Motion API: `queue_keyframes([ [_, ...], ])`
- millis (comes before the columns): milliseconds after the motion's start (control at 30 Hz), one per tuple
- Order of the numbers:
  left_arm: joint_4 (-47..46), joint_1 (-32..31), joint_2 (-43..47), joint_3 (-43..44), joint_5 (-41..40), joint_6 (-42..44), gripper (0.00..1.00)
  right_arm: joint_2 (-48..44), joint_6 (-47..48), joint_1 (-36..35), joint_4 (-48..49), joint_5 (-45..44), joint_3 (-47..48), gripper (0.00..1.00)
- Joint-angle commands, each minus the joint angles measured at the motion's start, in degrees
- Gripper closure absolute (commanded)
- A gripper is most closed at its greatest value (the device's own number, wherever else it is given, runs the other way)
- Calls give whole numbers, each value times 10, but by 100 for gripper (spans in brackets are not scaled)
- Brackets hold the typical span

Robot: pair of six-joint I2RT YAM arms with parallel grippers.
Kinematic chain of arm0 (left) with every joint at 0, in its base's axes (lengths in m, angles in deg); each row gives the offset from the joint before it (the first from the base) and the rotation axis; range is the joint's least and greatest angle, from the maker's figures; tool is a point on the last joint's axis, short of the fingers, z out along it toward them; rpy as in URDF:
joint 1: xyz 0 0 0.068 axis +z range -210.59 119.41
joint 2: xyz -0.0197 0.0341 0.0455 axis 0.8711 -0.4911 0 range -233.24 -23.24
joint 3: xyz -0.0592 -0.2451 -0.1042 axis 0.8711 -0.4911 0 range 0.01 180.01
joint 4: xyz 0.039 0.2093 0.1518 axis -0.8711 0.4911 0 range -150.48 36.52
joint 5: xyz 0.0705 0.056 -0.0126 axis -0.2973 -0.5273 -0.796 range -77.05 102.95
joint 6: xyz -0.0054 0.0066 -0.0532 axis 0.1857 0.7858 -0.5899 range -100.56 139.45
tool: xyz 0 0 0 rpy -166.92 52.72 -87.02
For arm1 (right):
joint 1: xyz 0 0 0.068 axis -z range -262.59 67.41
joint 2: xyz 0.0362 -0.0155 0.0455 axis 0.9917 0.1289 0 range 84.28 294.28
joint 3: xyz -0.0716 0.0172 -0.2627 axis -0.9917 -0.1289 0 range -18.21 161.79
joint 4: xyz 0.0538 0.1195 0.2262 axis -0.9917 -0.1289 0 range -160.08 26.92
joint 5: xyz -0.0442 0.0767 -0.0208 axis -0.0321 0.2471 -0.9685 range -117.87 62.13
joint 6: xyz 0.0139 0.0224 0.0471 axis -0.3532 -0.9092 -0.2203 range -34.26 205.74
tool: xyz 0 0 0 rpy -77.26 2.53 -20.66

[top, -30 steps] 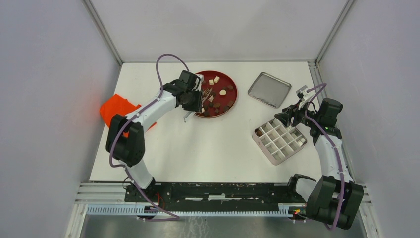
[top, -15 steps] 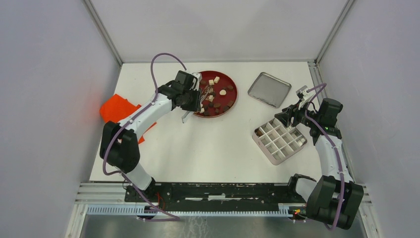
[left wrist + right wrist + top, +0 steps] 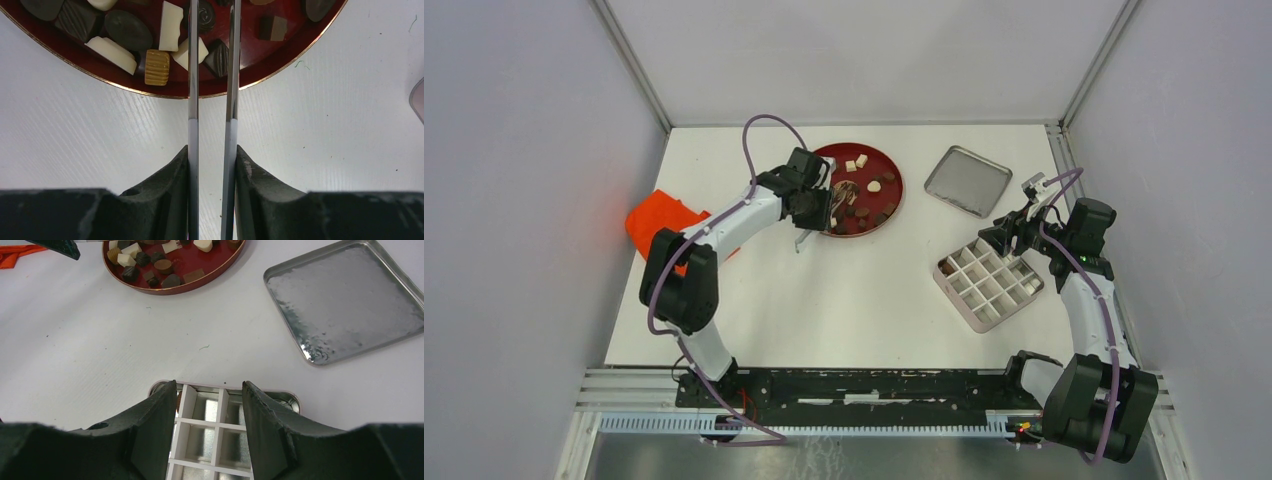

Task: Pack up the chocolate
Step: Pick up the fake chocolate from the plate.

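At upper centre of the left wrist view, the left gripper (image 3: 212,151) is pinching slim metal tweezers (image 3: 193,75) astride a dark ridged chocolate (image 3: 218,57) on the round red plate (image 3: 255,61), likely needing a gentle, centred squeeze, while the right gripper (image 3: 209,390) is hovering spread.

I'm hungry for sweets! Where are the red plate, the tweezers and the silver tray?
red plate (image 3: 215,262): right wrist view, bare red floor.
tweezers (image 3: 193,100): left wrist view, left metal arm.
silver tray (image 3: 345,300): right wrist view, flat middle.

Top camera looks steeply down from 6 o'clock; the left wrist camera looks closely at the red plate (image 3: 882,160), the right one at the grid tray.
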Motion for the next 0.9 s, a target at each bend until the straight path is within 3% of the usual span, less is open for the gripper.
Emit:
queue_keyframes([
  [0, -15, -4, -10, 27, 12, 10, 71, 2, 2, -4, 11, 13, 14, 43],
  [500, -9, -14, -41, 56, 11, 7, 74, 0, 3, -5, 10, 15, 15, 43],
  [567, -4, -14, -49, 60, 9, 8, 77, 0, 3, -5, 10, 15, 15, 43],
  [633, -1, -14, -53, 63, 6, 7, 94, -1, 3, -5, 11, 15, 16, 43],
  [667, -2, -14, -51, 64, 7, 5, 97, 0, 4, -5, 10, 15, 16, 43],
  [867, -5, -16, -1, 58, -4, 4, 98, -1, 4, -6, 10, 16, 16, 43],
])
